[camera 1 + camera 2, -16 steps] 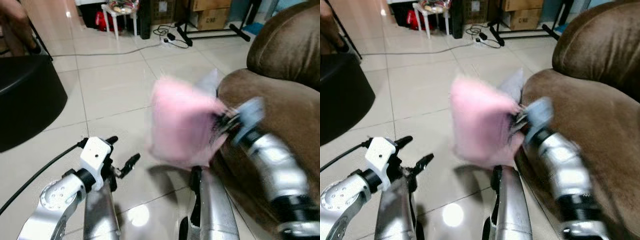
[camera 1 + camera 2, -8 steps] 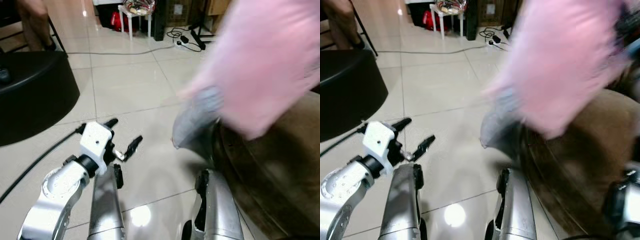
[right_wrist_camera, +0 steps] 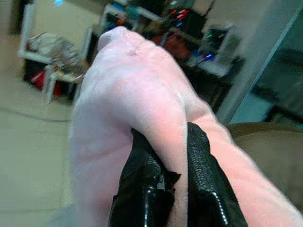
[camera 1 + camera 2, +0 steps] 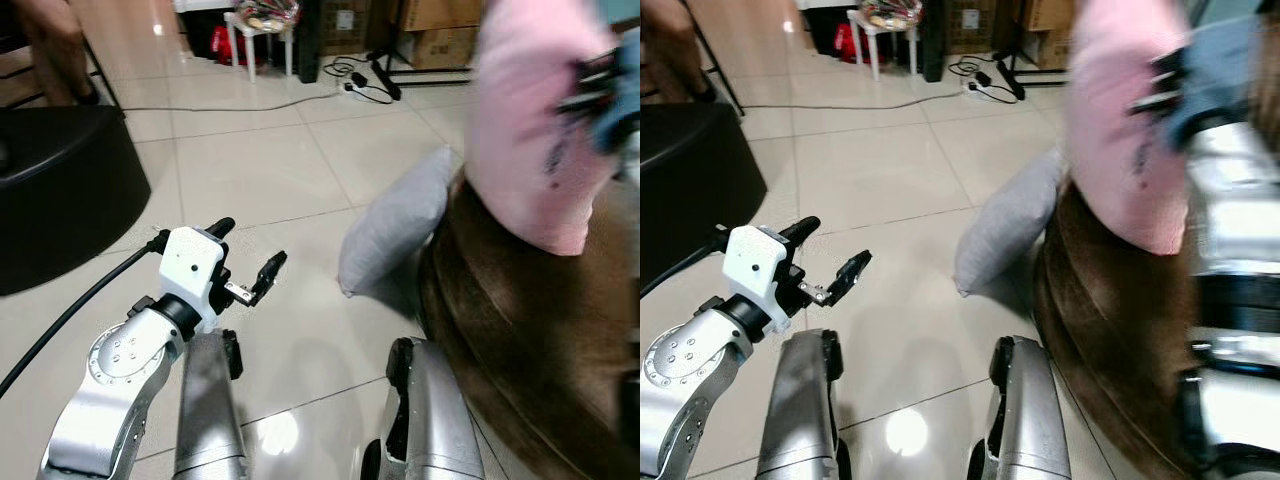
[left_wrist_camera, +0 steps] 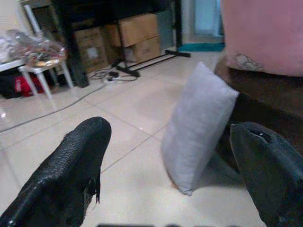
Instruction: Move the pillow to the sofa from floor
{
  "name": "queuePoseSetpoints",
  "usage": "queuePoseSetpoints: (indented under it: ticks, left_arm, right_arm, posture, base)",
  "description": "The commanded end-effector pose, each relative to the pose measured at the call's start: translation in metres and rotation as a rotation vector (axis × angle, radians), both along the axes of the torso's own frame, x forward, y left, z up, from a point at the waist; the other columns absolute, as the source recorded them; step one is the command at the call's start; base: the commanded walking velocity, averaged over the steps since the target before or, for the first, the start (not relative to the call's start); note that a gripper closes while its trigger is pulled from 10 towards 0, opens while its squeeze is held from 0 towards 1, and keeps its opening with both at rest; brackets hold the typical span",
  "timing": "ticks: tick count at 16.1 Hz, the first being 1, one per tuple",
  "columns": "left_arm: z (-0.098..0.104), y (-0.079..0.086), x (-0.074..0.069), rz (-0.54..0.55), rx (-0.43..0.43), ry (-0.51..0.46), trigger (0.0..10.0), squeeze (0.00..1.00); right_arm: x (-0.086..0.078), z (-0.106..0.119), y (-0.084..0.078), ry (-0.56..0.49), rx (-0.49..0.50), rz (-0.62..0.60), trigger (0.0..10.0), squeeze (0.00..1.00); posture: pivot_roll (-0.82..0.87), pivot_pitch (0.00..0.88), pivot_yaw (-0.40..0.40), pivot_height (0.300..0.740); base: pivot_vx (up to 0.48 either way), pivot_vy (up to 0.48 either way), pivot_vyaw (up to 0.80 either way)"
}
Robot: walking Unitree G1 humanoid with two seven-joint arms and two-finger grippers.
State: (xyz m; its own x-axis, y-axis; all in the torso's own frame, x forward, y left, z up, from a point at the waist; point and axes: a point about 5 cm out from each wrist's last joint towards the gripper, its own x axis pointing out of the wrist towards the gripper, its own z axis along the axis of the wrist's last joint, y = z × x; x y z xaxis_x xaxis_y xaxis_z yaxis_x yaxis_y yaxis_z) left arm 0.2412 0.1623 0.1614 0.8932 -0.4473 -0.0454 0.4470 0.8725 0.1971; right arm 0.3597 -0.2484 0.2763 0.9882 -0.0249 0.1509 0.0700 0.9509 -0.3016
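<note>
Closest to me, low on my left, the left gripper (image 4: 240, 270) hovers over the floor (image 4: 250, 170) with its 2 fingers (image 5: 71, 175) apart and nothing between them. I read it as idle for this job.

On my right, the right gripper (image 3: 175, 189) is raised high, its fingers pinched on a fold of the pink pillow (image 4: 530, 120). The pillow hangs in the air above the brown sofa (image 4: 530, 340), its lower edge near the rounded arm, though the blur keeps me from saying whether they touch. So the lift off the floor looks done; what I judge is left is carrying the pillow further in over the seat, lowering it and letting go.

A grey pillow (image 4: 395, 235) leans upright against the sofa's outer side, its bottom on the floor. If the task covers that 1 too, it is still waiting.

For room: the sofa arm is the edge to mind, since a release too near it could let the pillow slide back to the floor. Left of the sofa the tiles are open. A black round surface (image 4: 60, 190) sits well to my left, a cable (image 4: 240, 103) runs across the tiles beyond, and further back are a small white table (image 4: 255, 30), a stand's legs (image 4: 420, 72) and boxes (image 4: 440, 40), all well apart from my working space.
</note>
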Motion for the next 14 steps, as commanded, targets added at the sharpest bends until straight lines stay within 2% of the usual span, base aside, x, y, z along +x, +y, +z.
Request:
queuePoseSetpoints:
  ticks: [1,3,5,7,9,12,14]
  left_arm:
    - [0.000,0.001,0.001,0.018,0.015,-0.001,10.0,0.00]
    - [-0.006,0.010,0.005,0.103,0.039,0.002,10.0,0.00]
    - [-0.009,0.020,0.006,0.173,0.061,0.004,10.0,0.00]
    - [-0.008,0.022,0.007,0.194,0.063,-0.012,10.0,0.00]
    - [-0.014,0.020,0.006,0.223,0.054,-0.015,10.0,0.00]
    - [-0.016,0.017,0.004,0.246,0.067,-0.032,10.0,0.00]
    - [-0.016,0.016,0.003,0.251,0.069,-0.040,10.0,0.00]
  right_arm:
    - [-0.002,-0.009,-0.005,0.037,-0.010,-0.045,10.0,0.00]
    - [0.001,-0.020,0.017,0.053,0.039,0.004,10.0,0.00]
    - [0.002,-0.024,0.031,0.055,0.060,0.020,10.0,0.00]
    - [0.001,-0.028,0.039,0.055,0.062,0.024,10.0,0.00]
    - [-0.006,-0.040,0.049,0.050,0.105,0.022,10.0,0.00]
    - [-0.021,-0.063,0.054,0.085,0.198,0.008,10.0,0.00]
    - [-0.025,-0.070,0.059,0.100,0.208,0.005,10.0,0.00]
  posture:
    - [0.04,0.000,-0.072,0.463]
    - [0.04,0.000,-0.073,0.483]
    - [0.04,0.000,-0.077,0.503]
    - [0.03,0.000,-0.077,0.518]
    - [0.03,0.000,-0.075,0.538]
    - [0.03,0.000,-0.073,0.573]
    - [0.03,0.000,-0.073,0.588]
  base:
    - [0.000,0.000,0.00]
    - [0.000,0.000,0.00]
    - [0.000,0.000,0.00]
    - [0.000,0.000,0.00]
    - [0.000,0.000,0.00]
    - [0.000,0.000,0.00]
    - [0.000,0.000,0.00]
